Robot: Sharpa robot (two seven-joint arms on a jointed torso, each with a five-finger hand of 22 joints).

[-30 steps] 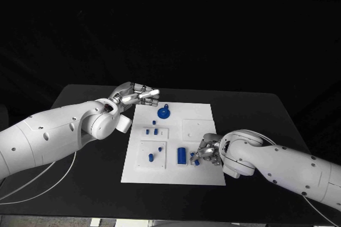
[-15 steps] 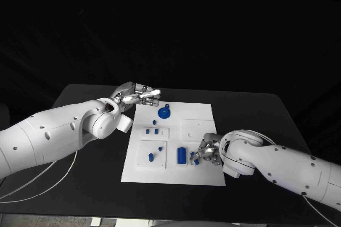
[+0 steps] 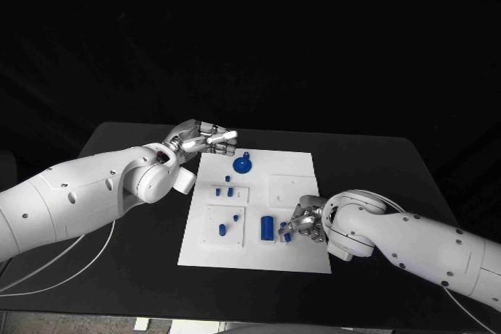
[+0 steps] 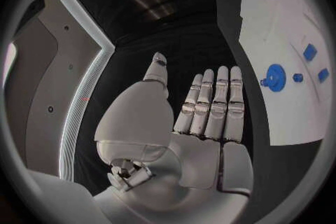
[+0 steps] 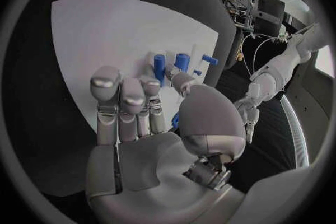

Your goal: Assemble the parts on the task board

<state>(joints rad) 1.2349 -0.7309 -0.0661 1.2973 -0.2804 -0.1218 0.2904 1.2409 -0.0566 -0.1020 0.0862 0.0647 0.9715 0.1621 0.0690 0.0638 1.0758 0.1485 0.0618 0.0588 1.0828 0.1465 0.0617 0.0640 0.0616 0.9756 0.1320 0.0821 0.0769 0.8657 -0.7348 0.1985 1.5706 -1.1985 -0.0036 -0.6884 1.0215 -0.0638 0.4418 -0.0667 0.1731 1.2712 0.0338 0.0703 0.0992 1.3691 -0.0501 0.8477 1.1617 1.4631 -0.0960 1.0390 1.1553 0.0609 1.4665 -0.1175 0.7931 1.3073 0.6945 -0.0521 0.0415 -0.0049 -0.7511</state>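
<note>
Black counter (image 3: 125, 142) is carrying the white task board (image 3: 297, 258) at its middle in the head view; the left hand (image 3: 200, 140) is hovering off the board's far left corner, fingers nearly straight and holding nothing; a round blue part with a small lug (image 3: 242, 165) is lying on the board just beside it; small blue pegs (image 3: 224, 193) are standing in a raised white block, and a blue cylinder (image 3: 267, 228) is lying nearer the front; the right hand (image 3: 306, 222) is resting low over the board just beside that cylinder, fingers curled, though whether they are pinching a part I cannot tell. Left wrist view: the left hand (image 4: 203, 117) is showing flat, fingers straight and side by side, empty; the round blue part (image 4: 274, 78) is lying on the board (image 4: 294, 112) beyond it. Right wrist view: the right hand (image 5: 140, 117) is bending its fingers over the board (image 5: 98, 33), the blue cylinder (image 5: 159, 66) lying just past the fingertips (image 5: 105, 78).
</note>
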